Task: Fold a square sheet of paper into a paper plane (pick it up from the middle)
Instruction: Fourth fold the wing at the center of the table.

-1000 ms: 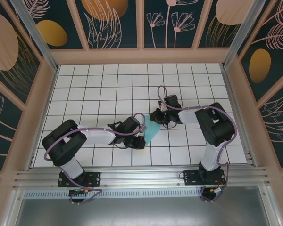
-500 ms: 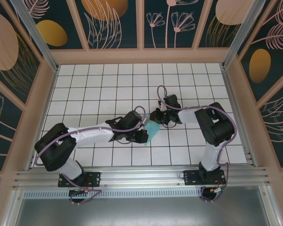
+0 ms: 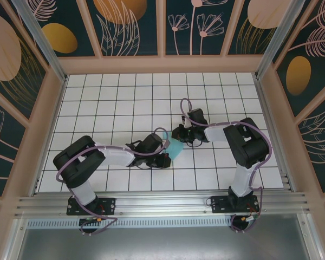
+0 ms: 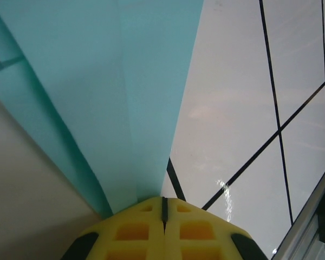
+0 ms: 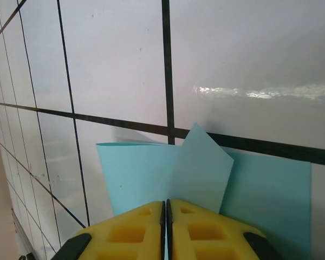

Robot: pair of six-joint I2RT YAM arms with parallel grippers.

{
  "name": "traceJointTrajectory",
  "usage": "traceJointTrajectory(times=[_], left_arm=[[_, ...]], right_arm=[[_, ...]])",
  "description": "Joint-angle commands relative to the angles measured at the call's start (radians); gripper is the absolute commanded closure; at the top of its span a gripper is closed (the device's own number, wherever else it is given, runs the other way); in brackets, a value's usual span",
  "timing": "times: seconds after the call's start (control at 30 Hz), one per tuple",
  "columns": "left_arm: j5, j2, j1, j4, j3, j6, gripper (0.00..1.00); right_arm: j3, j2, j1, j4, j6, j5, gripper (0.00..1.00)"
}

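The light cyan sheet of paper [image 3: 175,147] is folded and creased, and it is between the two grippers near the middle of the table. My left gripper [image 3: 164,155] meets it from the lower left. In the left wrist view its yellow fingers [image 4: 135,230] are pressed together and the paper [image 4: 97,81] rises straight out of their tips, so the left gripper [image 4: 163,201] is shut on it. My right gripper [image 3: 179,135] is at the upper edge. In the right wrist view the right gripper [image 5: 166,205] is slightly open at the paper [image 5: 141,173], where a folded flap [image 5: 203,168] stands up.
The white gridded table [image 3: 119,97] lies under the paper. Wooden frame rails [image 3: 162,65] and patterned dark walls enclose it. The aluminium rail [image 3: 162,203] with both arm bases runs along the near edge.
The left arm's elbow swung out to the left and came back. The paper now looks smaller and sits slightly higher, nearer the right gripper. The right arm has hardly moved.
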Motion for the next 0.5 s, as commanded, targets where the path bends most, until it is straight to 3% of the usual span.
traceJointTrajectory(times=[0.0,0.17,0.3,0.47], left_arm=[[0.093,0.002,-0.011,-0.056,-0.094,-0.035,0.98],[0.135,-0.082,-0.011,-0.065,-0.155,-0.013,0.97],[0.088,-0.17,-0.011,-0.043,-0.141,-0.034,0.98],[-0.051,-0.278,0.016,-0.067,-0.072,-0.02,1.0]], right_arm=[[-0.031,0.084,0.01,-0.081,-0.018,0.129,0.86],[-0.026,0.085,0.01,-0.083,-0.021,0.125,0.86],[-0.025,0.067,0.013,-0.064,-0.022,0.086,0.85],[-0.002,-0.037,0.025,-0.07,-0.049,0.041,0.8]])
